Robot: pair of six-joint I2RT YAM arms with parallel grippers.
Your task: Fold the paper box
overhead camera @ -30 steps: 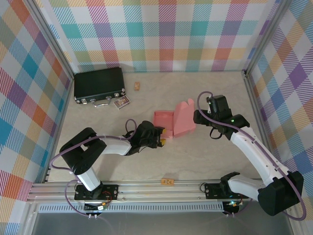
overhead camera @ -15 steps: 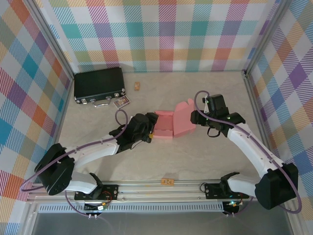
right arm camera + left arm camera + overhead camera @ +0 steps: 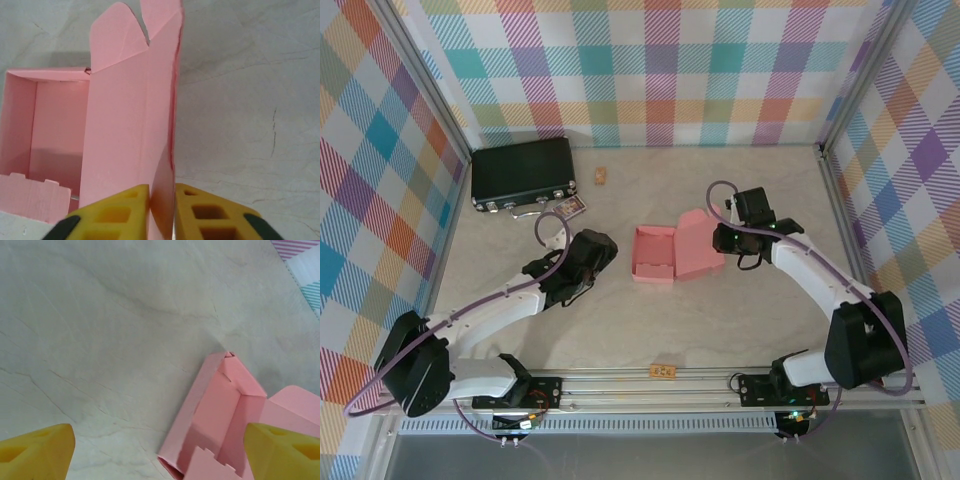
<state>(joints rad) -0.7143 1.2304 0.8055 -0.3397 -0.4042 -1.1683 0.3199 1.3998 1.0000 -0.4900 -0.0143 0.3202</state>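
Desk, pale marble look. Black case sits at the far left, well apart from the work.

The paper box is mid-desk, between the two arms. It is an open pink tray, its long axis running far to near in the top view. The lid panel is hinged on the tray's right long edge and leans out toward the right arm.

Key relation: the lid is on the right side of the tray and the cavity lies to its left. Closing it probably means swinging the lid leftward over the tray, across the long axis. The right arm is the one on it.

Right gripper is clamped on the lid's free edge, with thin card pinched between the yellow fingers.

Left gripper is left of the tray, near but not touching. Its fingers are spread wide, nothing between them but desk and the tray corner ahead.

Versus a second ago:
- The left gripper was tucked against the tray's near-left corner. It has now backed off and opened up.
- The right gripper was wider at the lid and has now pinched down on it.
- The box is in roughly the same spot.

Small bits: card by the case, tan block further back, both untouched.
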